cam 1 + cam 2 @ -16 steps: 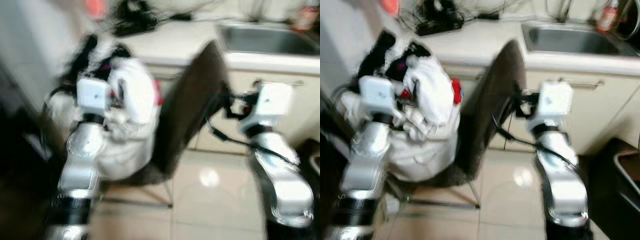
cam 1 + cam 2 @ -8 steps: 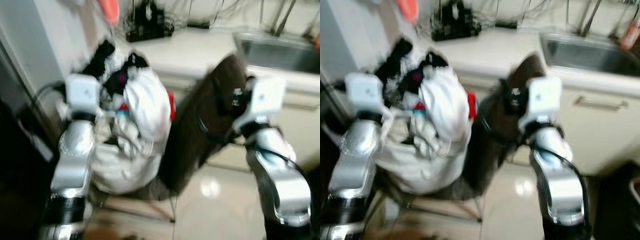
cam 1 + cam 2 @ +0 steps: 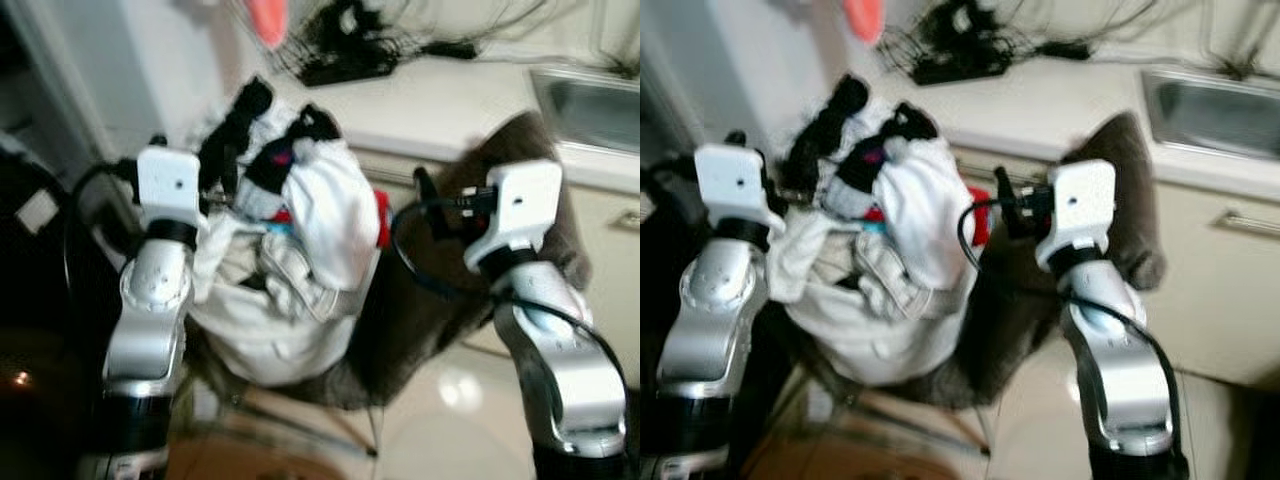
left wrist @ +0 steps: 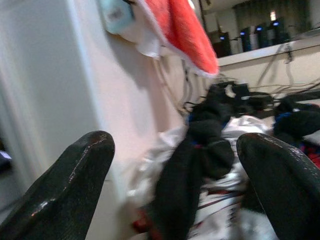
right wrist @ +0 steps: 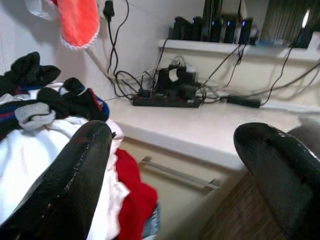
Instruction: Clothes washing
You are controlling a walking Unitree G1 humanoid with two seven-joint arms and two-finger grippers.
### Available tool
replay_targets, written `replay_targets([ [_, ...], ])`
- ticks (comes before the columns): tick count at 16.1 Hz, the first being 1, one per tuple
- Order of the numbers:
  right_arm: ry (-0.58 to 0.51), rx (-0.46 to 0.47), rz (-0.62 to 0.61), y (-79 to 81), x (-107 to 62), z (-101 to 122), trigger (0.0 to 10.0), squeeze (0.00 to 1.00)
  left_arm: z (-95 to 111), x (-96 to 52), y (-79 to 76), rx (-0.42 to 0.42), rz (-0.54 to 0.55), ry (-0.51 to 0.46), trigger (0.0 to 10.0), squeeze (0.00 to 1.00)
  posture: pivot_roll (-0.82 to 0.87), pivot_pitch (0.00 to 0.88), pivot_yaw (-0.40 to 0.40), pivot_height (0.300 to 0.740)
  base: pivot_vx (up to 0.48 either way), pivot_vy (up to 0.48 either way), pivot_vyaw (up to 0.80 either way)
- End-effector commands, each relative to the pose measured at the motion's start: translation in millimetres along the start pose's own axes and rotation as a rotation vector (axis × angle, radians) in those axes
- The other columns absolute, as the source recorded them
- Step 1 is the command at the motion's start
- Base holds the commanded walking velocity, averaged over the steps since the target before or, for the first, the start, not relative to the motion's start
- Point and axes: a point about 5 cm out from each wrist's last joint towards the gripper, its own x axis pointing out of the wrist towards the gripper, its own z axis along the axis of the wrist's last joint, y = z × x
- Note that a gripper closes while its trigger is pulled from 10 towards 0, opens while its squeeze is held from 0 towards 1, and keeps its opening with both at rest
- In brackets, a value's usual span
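The laundry (image 3: 300, 260) is heaped on a chair (image 3: 440, 300), a mound of white, black and red garments rising above the seat. Piled in a white basket like that, it sits at arm height, where both arms can come at it from either side.

The left gripper (image 4: 175, 185) is raised at the heap's left flank, its two black fingers (image 4: 65, 195) spread wide with nothing between them. Dark socks or sleeves (image 4: 200, 150) lie straight ahead of it, and a white wall (image 4: 45, 75) runs close beside it. A red cloth (image 4: 185, 35) hangs from the wall above.

The right gripper (image 5: 175, 190) is up on the other side of the heap, near the chair's brown backrest, and its fingers (image 5: 70, 185) are likewise apart and empty. The white and red clothes (image 5: 125, 190) sit just beside its one finger. Ahead of it is the counter (image 5: 200, 130) with a power strip (image 5: 170, 100) and tangled cables on it.

With both grippers open and bracketing the pile, the robot looks set to gather clothes, but no garment is pinched yet. The head views are blurred, but the wrist views show no cloth between the fingers.
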Motion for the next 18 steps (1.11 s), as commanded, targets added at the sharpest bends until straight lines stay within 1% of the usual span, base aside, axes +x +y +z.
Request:
replay_targets([
  [1,-0.004,0.020,-0.027,-3.5,-1.0,2.3,10.0,0.00,-1.0,1.9,-4.1,0.031,-0.029,0.017,10.0,0.00,-0.01,0.000,0.001,0.740,0.000,0.000,0.00],
  [2,0.007,0.022,-0.034,-4.2,-1.6,0.2,10.0,0.00,-2.5,2.4,-6.5,0.041,-0.039,0.025,10.0,0.00,-0.02,0.000,0.007,0.740,0.000,0.000,0.00],
  [4,0.041,0.012,-0.076,-9.0,-4.8,-7.1,10.0,0.00,-5.8,2.5,-11.7,0.041,-0.048,0.041,10.0,0.00,-0.02,0.000,0.009,0.740,0.281,0.330,0.00],
  [5,0.041,0.012,-0.076,-9.0,-4.8,-7.1,10.0,0.00,-5.8,2.5,-11.7,0.041,-0.048,0.041,10.0,0.00,-0.02,0.000,0.009,0.740,0.281,0.330,0.00],
  [6,0.058,0.013,-0.105,-12.4,-7.2,-10.6,10.0,0.00,-6.0,2.5,-14.6,0.025,-0.058,0.042,10.0,0.00,-0.03,0.000,0.016,0.740,0.274,0.345,0.00],
  [12,0.061,0.011,-0.124,-14.8,-9.8,-10.7,10.0,0.00,-5.6,3.7,-18.0,0.008,-0.081,0.045,10.0,0.00,-0.04,0.000,0.028,0.740,0.274,0.347,0.00],
  [18,0.053,0.009,-0.116,-13.5,-8.7,-8.5,10.0,0.00,-6.4,4.7,-19.5,0.004,-0.082,0.048,10.0,0.00,-0.04,0.000,0.025,0.740,0.273,0.346,0.00],
])
